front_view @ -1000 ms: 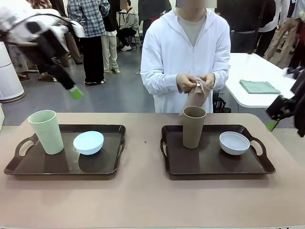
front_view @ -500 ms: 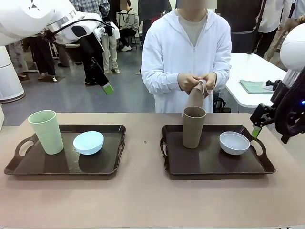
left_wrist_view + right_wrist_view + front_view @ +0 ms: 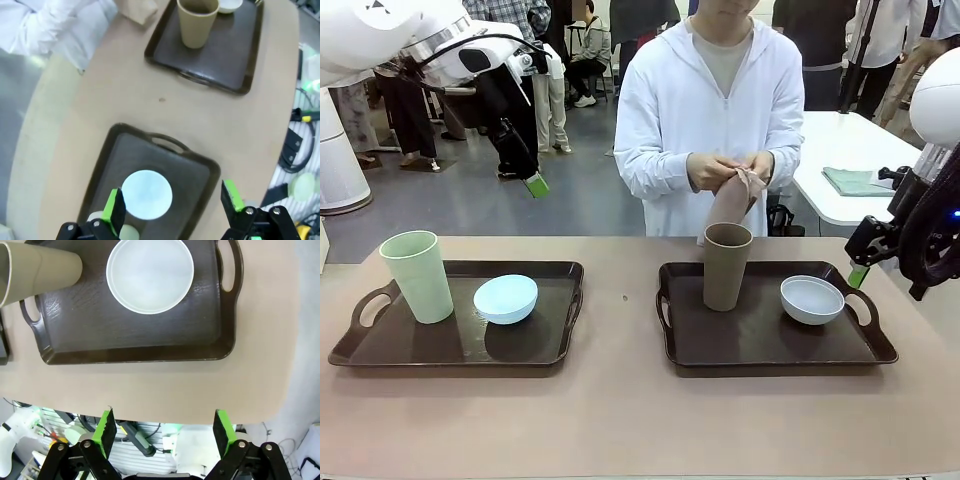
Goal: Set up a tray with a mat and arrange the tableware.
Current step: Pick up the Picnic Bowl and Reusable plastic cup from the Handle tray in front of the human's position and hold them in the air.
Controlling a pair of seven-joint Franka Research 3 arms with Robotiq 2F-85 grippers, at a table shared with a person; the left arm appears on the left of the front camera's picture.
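The pale green tumbler (image 3: 417,277) and the light blue bowl (image 3: 505,299) stand on the left dark tray (image 3: 380,352). On the right tray (image 3: 760,345) are the brown tumbler (image 3: 727,266) and the whitish bowl (image 3: 812,300). Behind it the person's hands hold a brownish mat (image 3: 732,200) above the table. My left gripper (image 3: 536,185) hangs open, high above the left tray, with the blue bowl (image 3: 147,194) below its fingers. Off the right tray's right handle my right gripper (image 3: 857,276) is open too, and the whitish bowl (image 3: 150,275) lies ahead of it.
A white table at the back right carries a folded green cloth (image 3: 863,182). Several people stand in the background. Bare tabletop (image 3: 620,420) stretches between and in front of the trays. The table's right edge (image 3: 280,340) lies close to my right gripper.
The left arm has moved a little to the right above the left tray. The right gripper has come in toward the right tray's handle. Both have hardly moved in the last half second.
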